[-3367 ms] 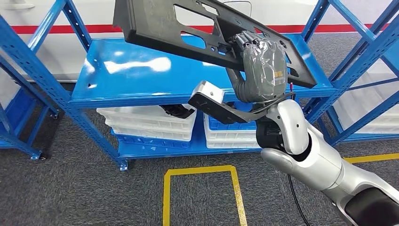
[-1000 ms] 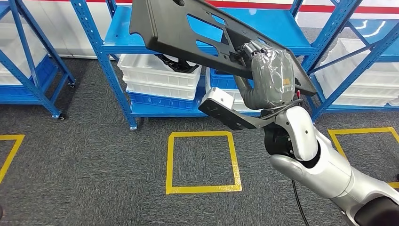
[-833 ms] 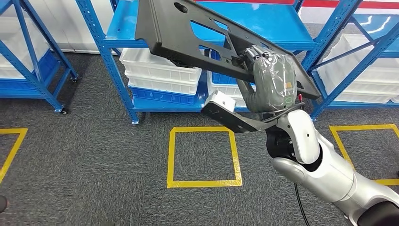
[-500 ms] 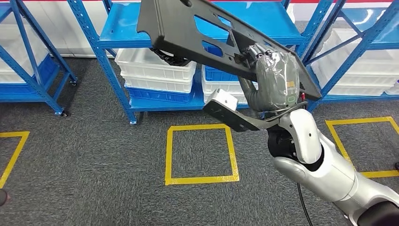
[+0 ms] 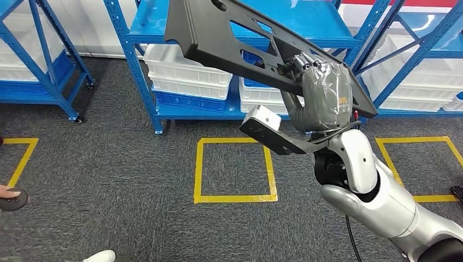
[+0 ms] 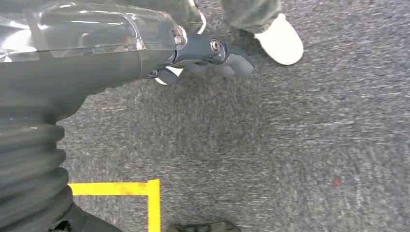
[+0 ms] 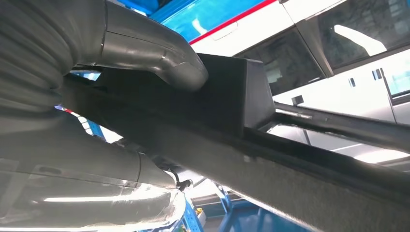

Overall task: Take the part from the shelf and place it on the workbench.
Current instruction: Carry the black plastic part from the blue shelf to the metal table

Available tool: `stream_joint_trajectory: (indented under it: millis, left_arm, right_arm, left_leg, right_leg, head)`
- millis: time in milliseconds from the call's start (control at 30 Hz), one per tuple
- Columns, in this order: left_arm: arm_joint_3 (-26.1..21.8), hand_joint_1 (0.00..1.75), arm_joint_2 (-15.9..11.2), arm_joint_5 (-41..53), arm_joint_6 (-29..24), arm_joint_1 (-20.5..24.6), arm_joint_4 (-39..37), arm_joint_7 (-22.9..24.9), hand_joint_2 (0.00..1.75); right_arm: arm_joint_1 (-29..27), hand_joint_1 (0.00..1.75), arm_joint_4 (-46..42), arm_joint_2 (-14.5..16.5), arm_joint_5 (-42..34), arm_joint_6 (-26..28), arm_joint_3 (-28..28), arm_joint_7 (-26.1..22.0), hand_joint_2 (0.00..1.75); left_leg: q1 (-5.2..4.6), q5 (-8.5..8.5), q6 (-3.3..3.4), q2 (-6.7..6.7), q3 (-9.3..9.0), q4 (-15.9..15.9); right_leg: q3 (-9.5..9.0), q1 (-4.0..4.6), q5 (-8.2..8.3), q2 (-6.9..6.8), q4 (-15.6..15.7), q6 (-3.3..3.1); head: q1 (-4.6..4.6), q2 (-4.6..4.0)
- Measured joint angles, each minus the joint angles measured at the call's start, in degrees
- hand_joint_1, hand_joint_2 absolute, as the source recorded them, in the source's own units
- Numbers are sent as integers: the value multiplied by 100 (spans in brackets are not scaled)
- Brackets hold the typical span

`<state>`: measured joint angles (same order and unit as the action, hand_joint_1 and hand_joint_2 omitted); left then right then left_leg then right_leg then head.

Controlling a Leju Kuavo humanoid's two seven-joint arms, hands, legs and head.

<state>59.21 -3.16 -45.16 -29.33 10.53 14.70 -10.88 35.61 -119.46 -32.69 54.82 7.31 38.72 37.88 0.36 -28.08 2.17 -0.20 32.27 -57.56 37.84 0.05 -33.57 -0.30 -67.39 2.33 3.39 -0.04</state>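
Note:
The part (image 5: 218, 38) is a long, flat black plastic panel with several cut-outs. It is held up in the air in front of the blue shelf (image 5: 147, 24), tilted down toward the right. My right hand (image 5: 322, 95), under a clear cover, grips its near edge toward the right end. In the right wrist view the grey thumb (image 7: 150, 46) lies over the part's black rim (image 7: 290, 169). My left hand (image 6: 212, 55) hangs over the grey carpet with nothing in it, its dark fingers loosely bent.
Stacked white bins (image 5: 185, 73) sit on the shelf's lower level. A yellow tape square (image 5: 235, 169) marks the carpet below the part. A person's hand (image 5: 8, 192) and a white shoe (image 5: 98, 255) show at the lower left; the shoe (image 6: 278, 41) is near my left hand.
The camera has moved back from the shelf and shifted sideways. The part stays in my right hand's grip. A person's hand and shoe have come into the lower left.

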Motion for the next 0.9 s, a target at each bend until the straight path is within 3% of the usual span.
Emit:
stream_joint_trajectory:
  millis: [33, 67, 100, 133, 200, 267, 367, 433, 533, 567, 600, 633, 700, 767, 900]
  left_arm:
    - [0, 0, -1, 2, 0, -2, 0, -3, 175]
    - [-1, 0, -1, 2, 0, -5, -1, -21, 175]
    - [-1, 0, -1, -2, 1, -7, -1, -53, 175]
    - [-3, 0, -1, -9, 4, -8, 0, -99, 175]
    - [-16, 0, 1, -30, 13, -7, 2, -189, 175]
    - [-38, 0, 7, -41, 17, -1, 3, -223, 175]
    - [-52, 0, 10, -42, 17, 2, 3, -222, 175]
    - [-57, 0, 8, -38, 17, 1, 2, -214, 175]
    - [-71, 0, 10, -28, 17, -4, 2, -203, 175]
    - [-79, 0, 10, -26, 17, -8, 1, -202, 175]
    - [-87, 0, 10, -26, 17, -12, 1, -201, 175]
    - [-93, 0, 8, -26, 17, -15, 1, -199, 175]
    - [-97, 0, 4, -25, 18, -14, 1, -199, 175]
    - [-99, 0, 3, -24, 19, -12, 1, -199, 175]
    - [-101, 0, 0, -24, 17, -12, 1, -199, 175]
  right_arm:
    - [-15, 175, -3, -4, 2, -1, -11, 0, 175]
    - [-33, 175, -3, -7, 3, -2, -20, 0, 175]
    - [-51, 175, -5, -8, 3, -3, -28, 0, 175]
    - [-66, 175, -10, -9, 4, -5, -40, 0, 175]
    - [-79, 175, -37, -13, 2, -10, -76, 0, 175]
    - [-79, 175, -76, -25, -17, -19, -109, 0, 175]
    - [-96, 175, -116, -41, -147, -28, -146, 0, 175]
    - [-111, 175, -131, -40, -280, -27, -185, 0, 175]
    - [-159, 175, -142, -39, -385, -28, -207, 0, 175]
    - [-177, 175, -143, -38, -396, -28, -207, 0, 175]
    - [-189, 175, -143, -38, -399, -29, -207, 0, 175]
    - [-194, 175, -144, -38, -401, -29, -208, 0, 175]
    - [-196, 175, -149, -38, -400, -29, -215, 0, 175]
    - [-194, 175, -161, -40, -402, -29, -229, 0, 175]
    - [-191, 175, -175, -61, -402, -29, -247, 0, 175]
  left_leg:
    - [-11, 39, 9, -1, 57, -2]
    - [-24, 78, 12, -1, 112, -3]
    - [-36, 116, 12, -1, 163, -3]
    - [-49, 151, 10, 0, 207, -3]
    - [-68, 215, -11, 4, 263, -4]
    - [-73, 274, -56, 19, 294, -4]
    - [-55, 333, -145, 45, 327, -9]
    - [-46, 138, -197, 33, 436, -240]
    - [-27, -485, -275, 8, 874, -1320]
    - [-19, -569, -297, 7, 966, -1584]
    - [-10, -537, -316, 9, 955, -1643]
    - [2, -406, -329, 14, 828, -1472]
    - [20, -91, -339, 26, 353, -731]
    - [17, 15, -308, 31, 41, -199]
    - [18, -13, -146, 23, 36, -56]
  right_leg:
    - [77, -4, -170, 1, -336, 8]
    - [92, -3, -216, 2, -536, 3]
    - [27, -1, -147, 3, -553, -14]
    - [-135, 5, 6, 4, -359, -43]
    - [-658, 37, 279, 2, 451, -130]
    - [-1037, 78, 321, 0, 1098, -199]
    - [-1083, 98, 350, -6, 1295, -278]
    - [-1064, 82, 442, -18, 1356, -347]
    - [-975, 70, 520, -30, 1357, -388]
    - [-943, 67, 534, -32, 1344, -385]
    - [-915, 61, 543, -33, 1327, -379]
    - [-895, 54, 546, -33, 1305, -369]
    - [-856, 43, 524, -33, 1239, -329]
    - [-810, 45, 495, -31, 1159, -272]
    - [-719, 40, 436, -21, 1047, -168]
  head:
    - [20, 0]
    - [40, 0]
    - [62, 0]
    - [79, 0]
    - [92, 0]
    - [89, 0]
    - [81, 0]
    - [53, 0]
    - [-24, 0]
    - [-44, 0]
    - [-57, 0]
    - [-67, 0]
    - [-79, 0]
    - [-89, 0]
    - [-72, 0]
